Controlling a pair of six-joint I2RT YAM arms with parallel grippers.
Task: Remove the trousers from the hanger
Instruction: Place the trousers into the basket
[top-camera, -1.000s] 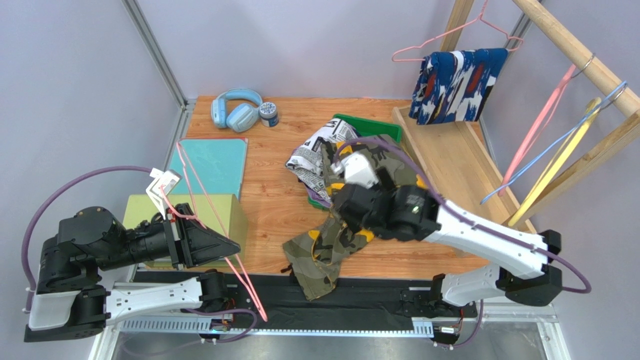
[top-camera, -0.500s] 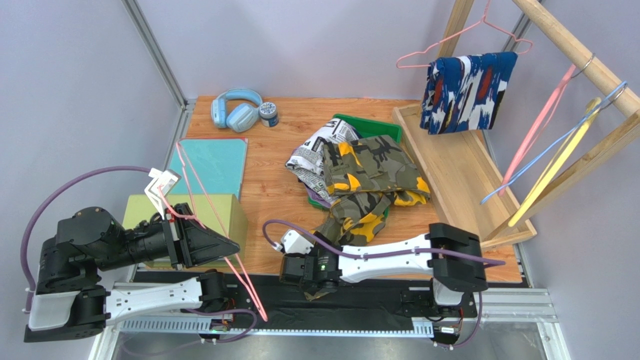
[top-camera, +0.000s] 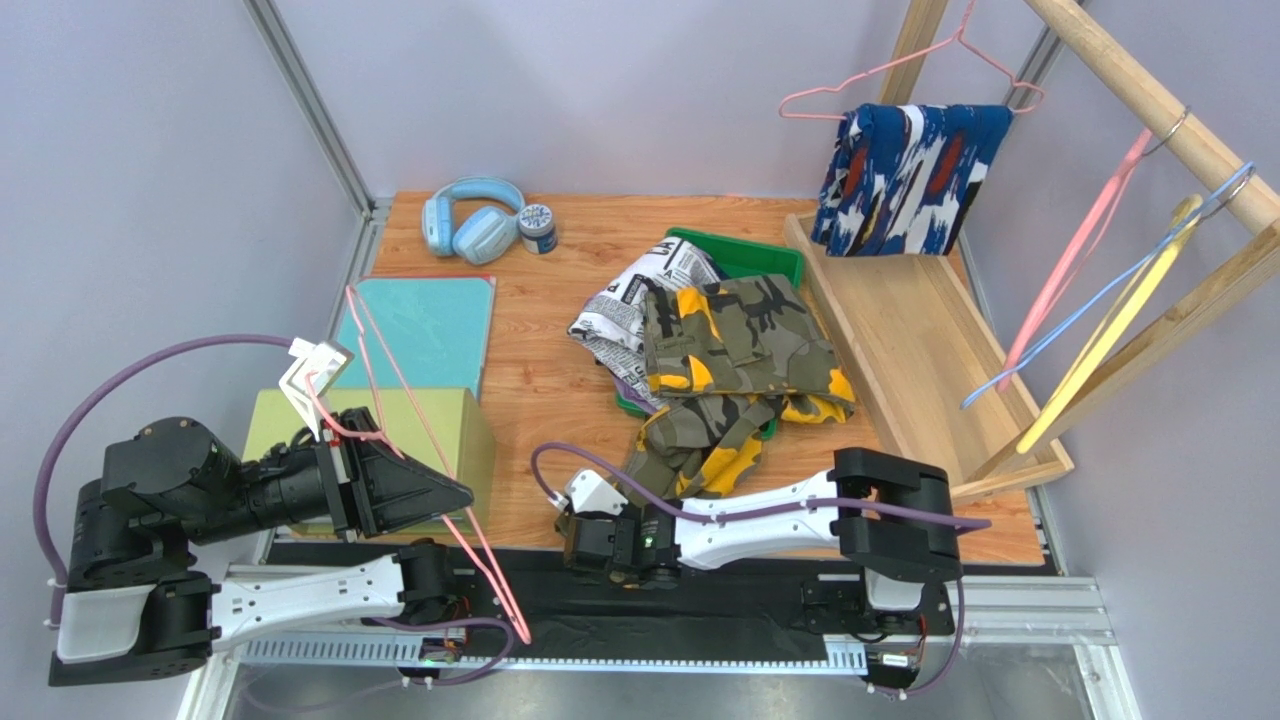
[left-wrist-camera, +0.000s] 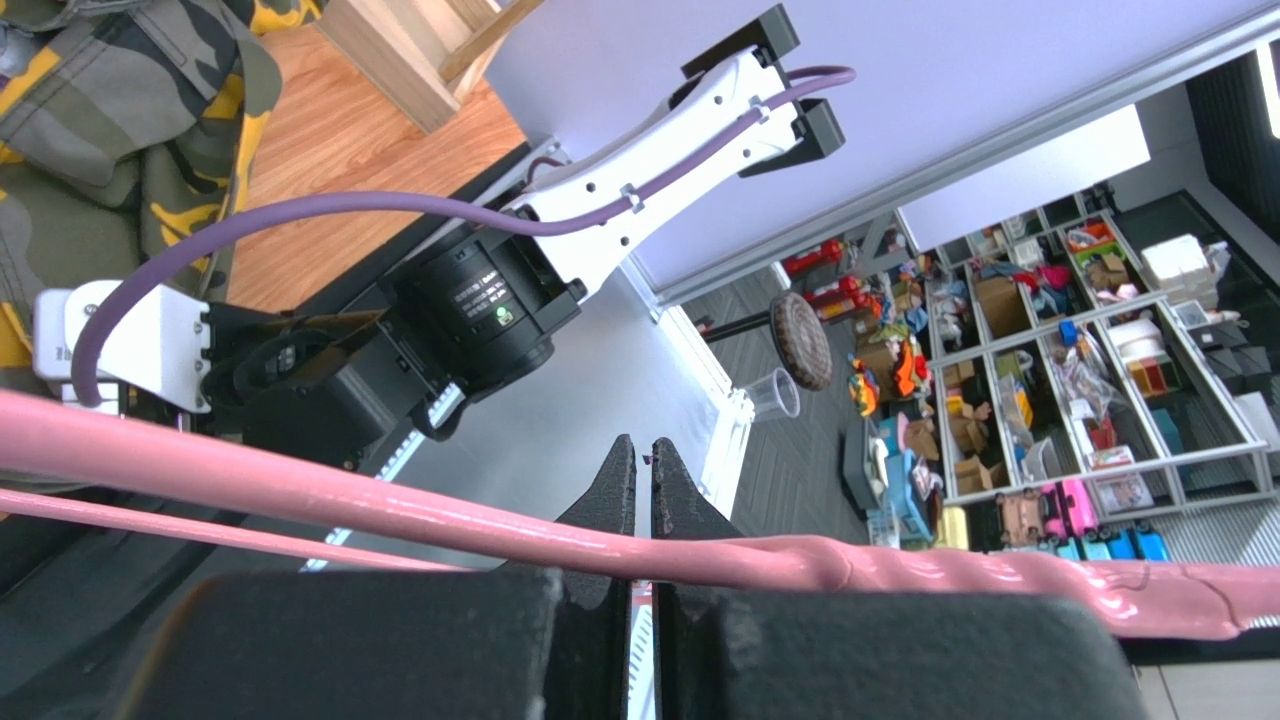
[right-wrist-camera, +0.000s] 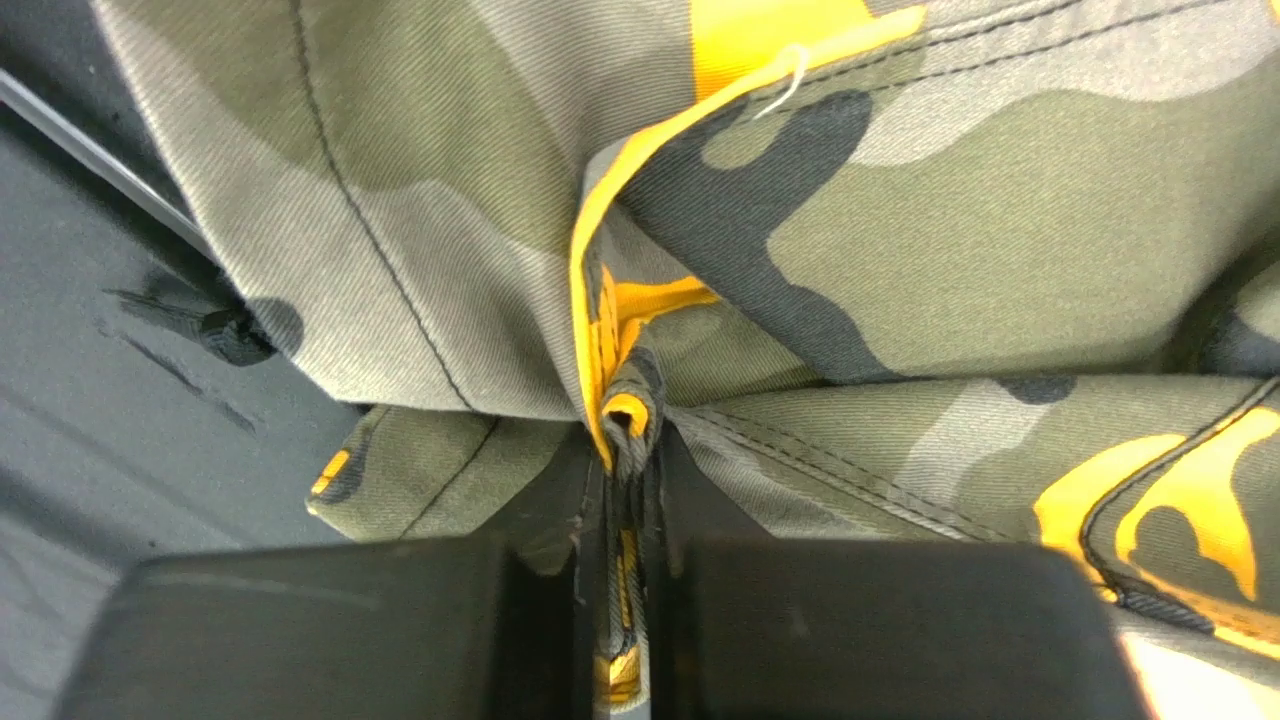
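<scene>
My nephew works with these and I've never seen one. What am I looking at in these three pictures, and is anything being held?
Two robot arms are bolted at the near edge of a table. One picture looks down from above; the other two come from cameras on each wrist. The left gripper is shut on a pink hanger. The right gripper pinches camouflage trousers at the front. On the table are newsprint trousers, blue headphones, a teal sheet and a wooden rack where printed trousers hang.
</scene>
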